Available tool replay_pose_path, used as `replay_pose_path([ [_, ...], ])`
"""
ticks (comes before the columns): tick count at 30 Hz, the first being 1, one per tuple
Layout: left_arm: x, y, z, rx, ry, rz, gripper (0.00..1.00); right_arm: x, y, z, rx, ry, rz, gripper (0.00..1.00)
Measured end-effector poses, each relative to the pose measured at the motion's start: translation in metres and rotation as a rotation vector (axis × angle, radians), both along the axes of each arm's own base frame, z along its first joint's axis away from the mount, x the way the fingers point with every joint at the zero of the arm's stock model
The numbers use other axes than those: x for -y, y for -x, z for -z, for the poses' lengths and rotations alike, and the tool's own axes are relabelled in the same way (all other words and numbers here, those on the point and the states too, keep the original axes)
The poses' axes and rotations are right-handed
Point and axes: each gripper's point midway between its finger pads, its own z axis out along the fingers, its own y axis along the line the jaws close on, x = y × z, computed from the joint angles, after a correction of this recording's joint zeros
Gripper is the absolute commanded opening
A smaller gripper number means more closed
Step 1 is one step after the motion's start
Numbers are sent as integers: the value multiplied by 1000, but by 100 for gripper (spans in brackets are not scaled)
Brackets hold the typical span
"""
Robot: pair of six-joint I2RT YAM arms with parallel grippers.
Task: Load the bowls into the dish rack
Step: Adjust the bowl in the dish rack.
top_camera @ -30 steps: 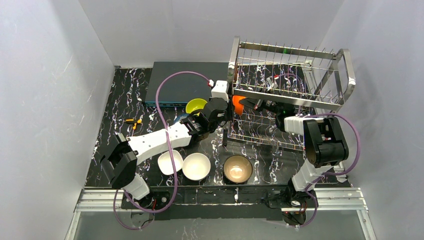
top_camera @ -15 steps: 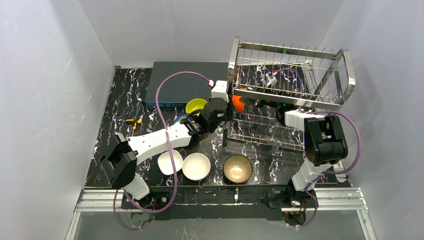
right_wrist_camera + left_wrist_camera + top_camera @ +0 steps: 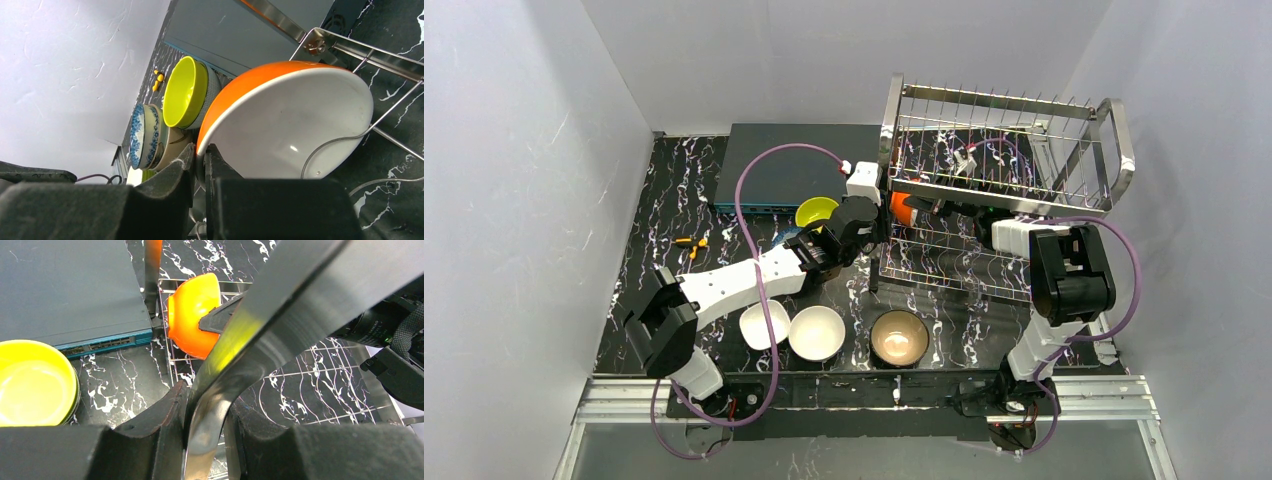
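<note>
The steel dish rack point(image 3: 994, 100) stands at the back right. My left gripper point(image 3: 876, 225) is shut on the rack's tubular left end frame point(image 3: 280, 305), with the jaws point(image 3: 207, 410) clamped on either side of the tube. My right gripper point(image 3: 924, 208) reaches under the upper tier and is shut on the rim of an orange bowl point(image 3: 290, 115). It holds the bowl on edge over the lower tier's wires at the rack's left end point(image 3: 192, 310). A yellow-green bowl point(image 3: 816, 212) sits on other bowls just left of the rack.
Two white bowls point(image 3: 816, 332) point(image 3: 759, 325) and a tan-brown bowl point(image 3: 899, 338) sit near the front edge. A blue-patterned bowl point(image 3: 142, 135) stands stacked with others by the yellow-green one. A flat dark box point(image 3: 784, 165) lies at the back. A small yellow object point(image 3: 690, 243) lies at the left.
My right arm has shifted slightly toward the back with the orange bowl in its grip. My left arm has stayed on the rack frame.
</note>
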Motion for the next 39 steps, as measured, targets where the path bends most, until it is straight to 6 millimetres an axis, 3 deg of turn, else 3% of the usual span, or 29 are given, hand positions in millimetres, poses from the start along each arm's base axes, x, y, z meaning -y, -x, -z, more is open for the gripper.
replay_pose_path([
  [8,0,0,0,0,0,2,0,5,8,18,-62,19,26,70],
  [13,0,0,0,-1,0,3,0,14,23,31,-120,57,64,87],
  [20,1,1,0,-2,1,8,0,17,46,18,-101,53,63,90],
  [27,1,1,0,-3,2,8,0,14,73,28,-154,45,37,87],
  [34,1,1,0,-4,3,8,0,-6,104,23,-170,50,-44,82],
  [39,1,1,0,-4,3,7,0,-18,131,14,-158,54,-103,71],
])
